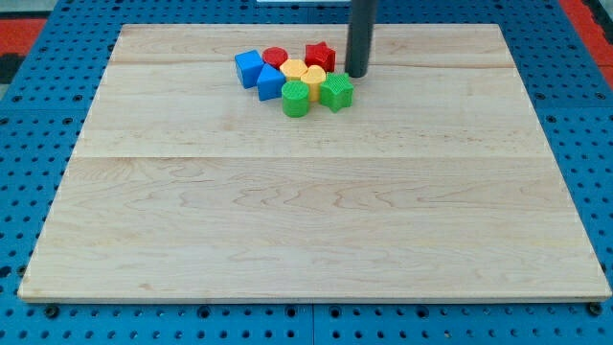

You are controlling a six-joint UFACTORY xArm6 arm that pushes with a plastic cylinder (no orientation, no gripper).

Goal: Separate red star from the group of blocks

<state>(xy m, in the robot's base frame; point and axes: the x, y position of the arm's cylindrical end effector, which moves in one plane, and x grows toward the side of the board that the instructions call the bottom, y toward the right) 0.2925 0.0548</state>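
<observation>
The red star (320, 56) sits at the top right of a tight cluster near the view's top centre. Touching or close beside it are a red round block (276, 57), two yellow blocks (294, 68) (314, 79), two blue blocks (249, 67) (270, 83), a green round block (295, 99) and a green star-like block (336, 92). My tip (356, 75) stands on the board just to the right of the red star and just above the green star-like block, a small gap from both.
The blocks lie on a pale wooden board (306, 211) that is surrounded by a blue perforated surface (29, 144). The cluster is near the board's top edge.
</observation>
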